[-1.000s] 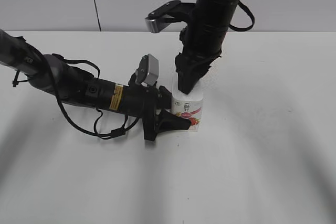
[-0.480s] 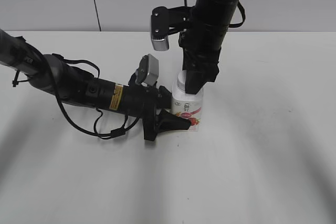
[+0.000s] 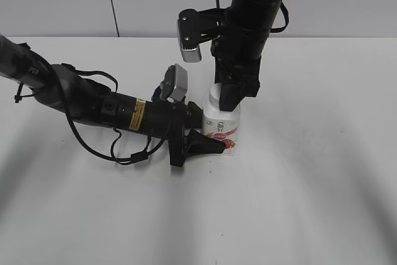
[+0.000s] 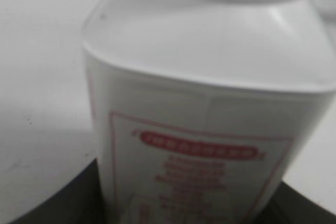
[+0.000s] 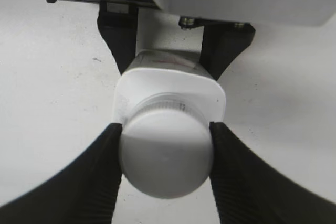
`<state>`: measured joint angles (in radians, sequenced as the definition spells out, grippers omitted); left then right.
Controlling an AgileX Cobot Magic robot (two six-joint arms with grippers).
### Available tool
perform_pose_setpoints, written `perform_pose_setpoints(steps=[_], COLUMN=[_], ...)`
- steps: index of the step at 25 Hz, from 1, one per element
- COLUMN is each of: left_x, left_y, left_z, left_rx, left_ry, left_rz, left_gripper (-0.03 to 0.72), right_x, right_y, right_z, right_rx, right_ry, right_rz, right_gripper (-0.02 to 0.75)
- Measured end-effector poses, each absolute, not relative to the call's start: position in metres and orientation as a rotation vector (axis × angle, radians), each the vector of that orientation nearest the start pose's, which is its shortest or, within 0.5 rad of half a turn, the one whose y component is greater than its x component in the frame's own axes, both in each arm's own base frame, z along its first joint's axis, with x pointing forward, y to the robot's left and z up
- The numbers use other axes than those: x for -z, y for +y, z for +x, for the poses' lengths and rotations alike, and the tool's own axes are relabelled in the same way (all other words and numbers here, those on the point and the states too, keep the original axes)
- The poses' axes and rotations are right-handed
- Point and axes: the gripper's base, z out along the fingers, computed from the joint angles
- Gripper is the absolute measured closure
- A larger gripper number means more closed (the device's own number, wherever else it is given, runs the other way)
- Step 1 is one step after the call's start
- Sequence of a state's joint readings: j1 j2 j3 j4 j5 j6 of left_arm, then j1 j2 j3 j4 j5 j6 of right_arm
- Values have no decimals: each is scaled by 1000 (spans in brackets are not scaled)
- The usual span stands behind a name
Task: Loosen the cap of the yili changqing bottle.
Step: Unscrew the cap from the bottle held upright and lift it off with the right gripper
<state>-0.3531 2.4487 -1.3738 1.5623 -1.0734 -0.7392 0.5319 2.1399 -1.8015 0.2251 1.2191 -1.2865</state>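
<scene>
The bottle (image 3: pixel 221 127) stands upright on the white table (image 3: pixel 310 184), its long axis vertical, neck and cap (image 3: pixel 215 95) pointing straight up. It sits near the middle of the table. Its pink-red label band and fruit picture face the exterior camera, low on the front.

The cap is seated on the bottle's neck. In the right wrist view the cap (image 5: pixel 166 153) appears from above as a round white disc with ribbed sides, centred over the squarish shoulders of the bottle (image 5: pixel 173 85). Whether the bottle holds any liquid cannot be told; its walls are opaque.

The right gripper (image 3: pixel 231 97) comes down from above the bottle, arm near vertical. Its two ribbed fingers (image 5: pixel 100 177) press against opposite sides of the cap, left and right, with no gap visible: clamped on the cap.

The left gripper (image 3: pixel 208 133) reaches in low from the left of the bottle, arm lying nearly level with the table. Its black fingers (image 3: pixel 201 144) bracket the bottle's lower body, one in front of the label and one behind; in the right wrist view both touch opposite sides of the body below the shoulders: clamped on the bottle. The left wrist view is filled by the bottle (image 4: pixel 210 103) at close range, blurred, with red print on its side panel.
</scene>
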Motion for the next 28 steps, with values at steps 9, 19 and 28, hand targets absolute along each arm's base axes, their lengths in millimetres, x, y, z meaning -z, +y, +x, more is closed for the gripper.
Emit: perform_pose_setpoints(steps=[9, 19, 28], left_x=[-41, -41, -41], left_y=[-221, -221, -221], left_z=[369, 369, 369], left_rx=[1078, 1078, 1078], left_ry=[1554, 1555, 1555], left_rz=[1492, 1491, 1491], left_gripper=[294, 294, 294], right_x=[-211, -211, -215], right_y=[241, 244, 243], right_z=[372, 371, 370], right_rx=[-244, -293, -298], right_ry=[1915, 1962, 1984], right_rz=[-2258, -2199, -2168], right_gripper=[342, 214, 174])
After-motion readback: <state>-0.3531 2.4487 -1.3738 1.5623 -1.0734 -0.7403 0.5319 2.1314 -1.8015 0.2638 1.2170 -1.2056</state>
